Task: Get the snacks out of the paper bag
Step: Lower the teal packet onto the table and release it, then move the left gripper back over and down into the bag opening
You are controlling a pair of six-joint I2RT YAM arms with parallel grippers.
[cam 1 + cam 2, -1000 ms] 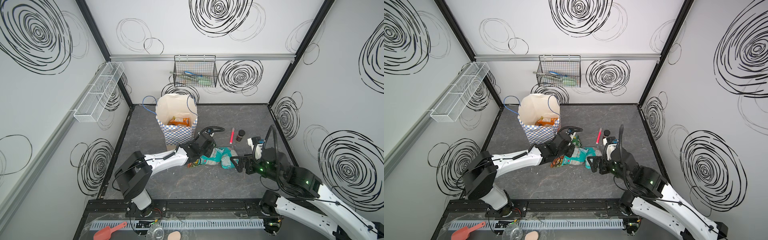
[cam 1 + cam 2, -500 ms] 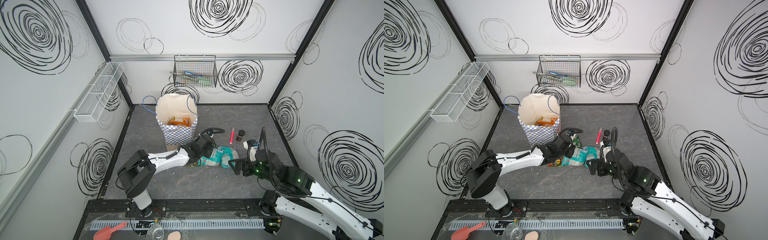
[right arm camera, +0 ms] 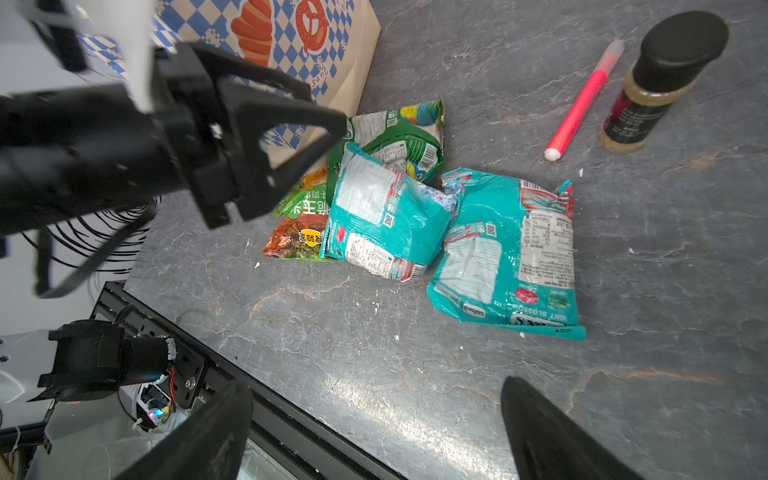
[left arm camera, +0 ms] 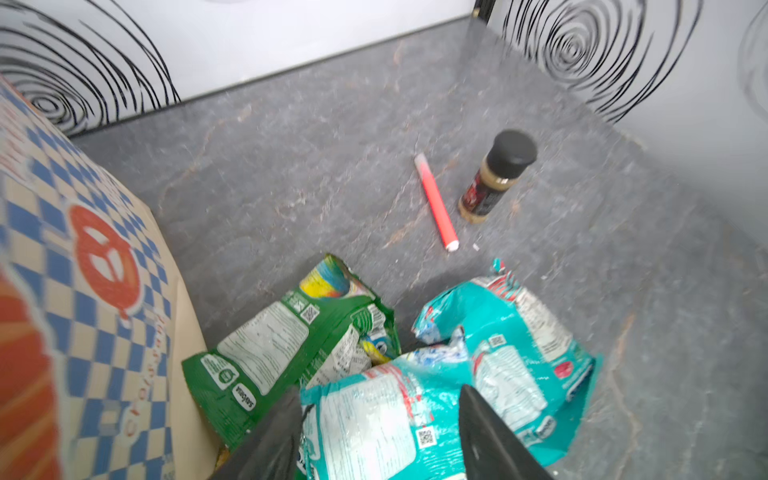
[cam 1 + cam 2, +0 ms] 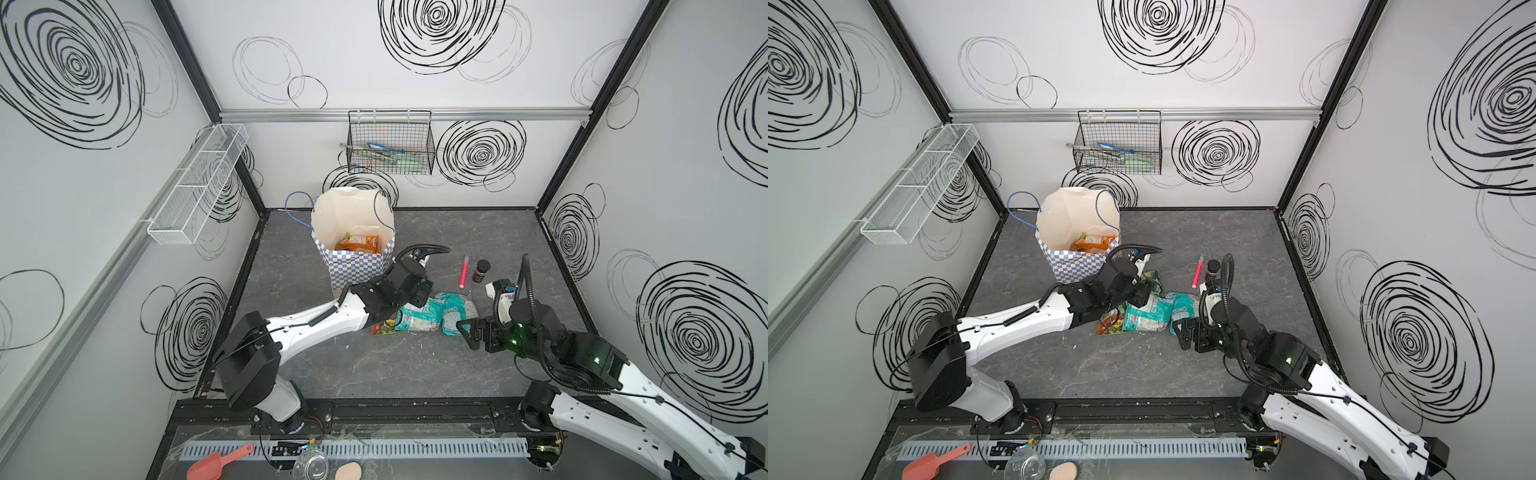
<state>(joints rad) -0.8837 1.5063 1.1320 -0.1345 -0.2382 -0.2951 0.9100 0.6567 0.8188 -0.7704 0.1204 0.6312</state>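
Observation:
The paper bag [image 5: 357, 266] stands upright at the back left, blue-and-white check, with an orange snack [image 5: 359, 243] lying inside. Outside it, several snacks lie heaped on the table: two teal packets [image 5: 419, 318] [image 5: 455, 309], a green one [image 3: 399, 133] and a multicoloured one [image 3: 299, 224]. My left gripper [image 4: 379, 395] hovers open just over the nearer teal packet [image 4: 374, 424], its jaws standing either side without gripping. My right gripper [image 3: 376, 384] is open and empty over bare table, right of the heap [image 5: 465, 332].
A red marker [image 5: 464, 272] and a small dark jar [image 5: 482, 271] stand behind the heap. A wire basket [image 5: 390, 145] hangs on the back wall, a white mesh shelf [image 5: 195, 187] on the left wall. The black front rail [image 5: 374, 411] borders the table.
My left gripper's jaws have spread apart, letting go of the teal packet onto the heap. My right gripper has lowered slightly.

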